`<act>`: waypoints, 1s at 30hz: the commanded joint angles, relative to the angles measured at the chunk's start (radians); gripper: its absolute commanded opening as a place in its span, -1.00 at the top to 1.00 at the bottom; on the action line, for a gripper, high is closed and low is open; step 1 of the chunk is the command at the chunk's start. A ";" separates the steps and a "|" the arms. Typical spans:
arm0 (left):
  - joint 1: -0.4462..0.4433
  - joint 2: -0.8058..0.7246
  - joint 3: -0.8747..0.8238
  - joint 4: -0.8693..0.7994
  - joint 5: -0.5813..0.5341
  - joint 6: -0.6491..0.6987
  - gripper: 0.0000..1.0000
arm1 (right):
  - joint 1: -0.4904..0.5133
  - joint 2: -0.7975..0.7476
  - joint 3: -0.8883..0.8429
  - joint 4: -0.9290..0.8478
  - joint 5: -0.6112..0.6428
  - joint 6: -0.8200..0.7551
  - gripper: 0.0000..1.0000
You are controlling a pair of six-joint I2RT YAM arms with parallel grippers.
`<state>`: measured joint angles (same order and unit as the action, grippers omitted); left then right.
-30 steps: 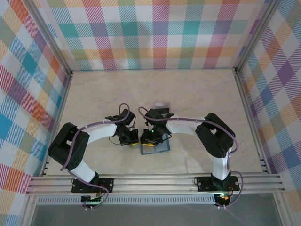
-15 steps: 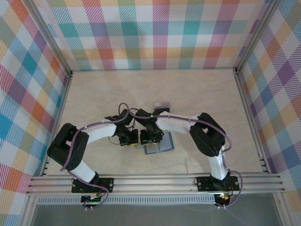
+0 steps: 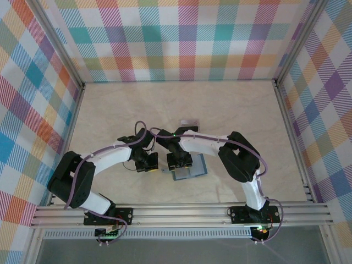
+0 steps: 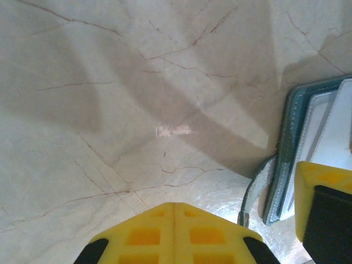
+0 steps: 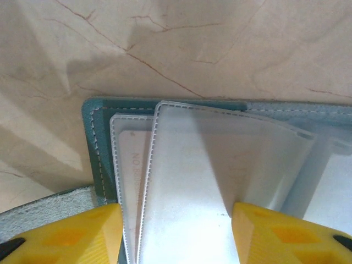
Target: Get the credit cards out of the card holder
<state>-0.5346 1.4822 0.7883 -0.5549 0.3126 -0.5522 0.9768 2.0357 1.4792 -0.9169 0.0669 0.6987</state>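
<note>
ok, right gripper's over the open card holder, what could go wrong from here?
1. The right gripper is open astride the clear sleeves; closing here may pinch plastic and lift the whole card holder.
2. The left gripper is shut over the table beside the holder, so nothing seems to pin it; it may slide.
3. The grippers sit close together; a bump looks possible.
</note>
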 commanded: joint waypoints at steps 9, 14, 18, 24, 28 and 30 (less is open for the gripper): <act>0.008 -0.078 0.010 -0.059 0.000 -0.003 0.94 | 0.008 0.019 -0.017 0.016 -0.018 0.008 0.30; 0.005 -0.100 0.016 -0.055 0.021 -0.027 0.94 | 0.007 -0.003 -0.023 0.028 -0.020 0.014 0.53; -0.018 -0.132 0.043 -0.066 0.028 -0.052 0.94 | 0.006 -0.032 -0.027 0.049 -0.046 0.023 0.67; -0.071 -0.148 0.051 -0.039 0.016 -0.112 0.94 | 0.006 -0.075 -0.054 0.117 -0.101 0.051 0.79; -0.111 -0.131 0.036 -0.001 0.008 -0.147 0.95 | 0.003 -0.106 -0.084 0.179 -0.144 0.073 0.80; -0.117 -0.113 0.023 0.021 0.005 -0.156 0.95 | 0.002 -0.120 -0.099 0.190 -0.148 0.077 0.81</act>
<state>-0.6373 1.3502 0.8227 -0.5674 0.3214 -0.6693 0.9768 1.9656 1.4025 -0.7666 -0.0399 0.7490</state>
